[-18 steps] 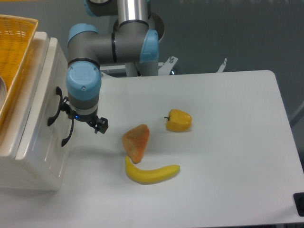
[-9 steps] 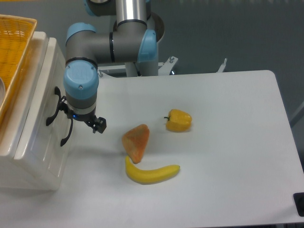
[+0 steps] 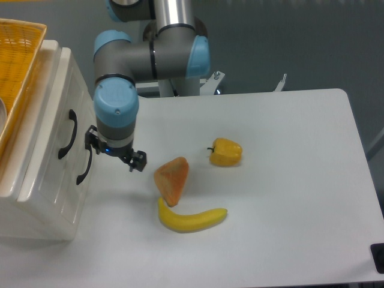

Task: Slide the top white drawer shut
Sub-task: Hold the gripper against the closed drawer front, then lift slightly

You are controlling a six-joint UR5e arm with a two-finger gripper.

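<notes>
At left, top white drawer (image 3: 51, 129) sits flush in its cabinet; closing step looks done. Claw (image 3: 114, 153) hangs just right of the handle, grip state indiscernible. Next: retreat.

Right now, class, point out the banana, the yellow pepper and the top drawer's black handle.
banana (image 3: 193, 220), fixed camera, middle of its curve
yellow pepper (image 3: 227, 152), fixed camera, centre of its body
top drawer's black handle (image 3: 68, 135), fixed camera, mid-curve

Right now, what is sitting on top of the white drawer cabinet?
A yellow wicker basket rests on the cabinet, running out of frame at left. Its contents and the top beneath it are hidden.
</notes>
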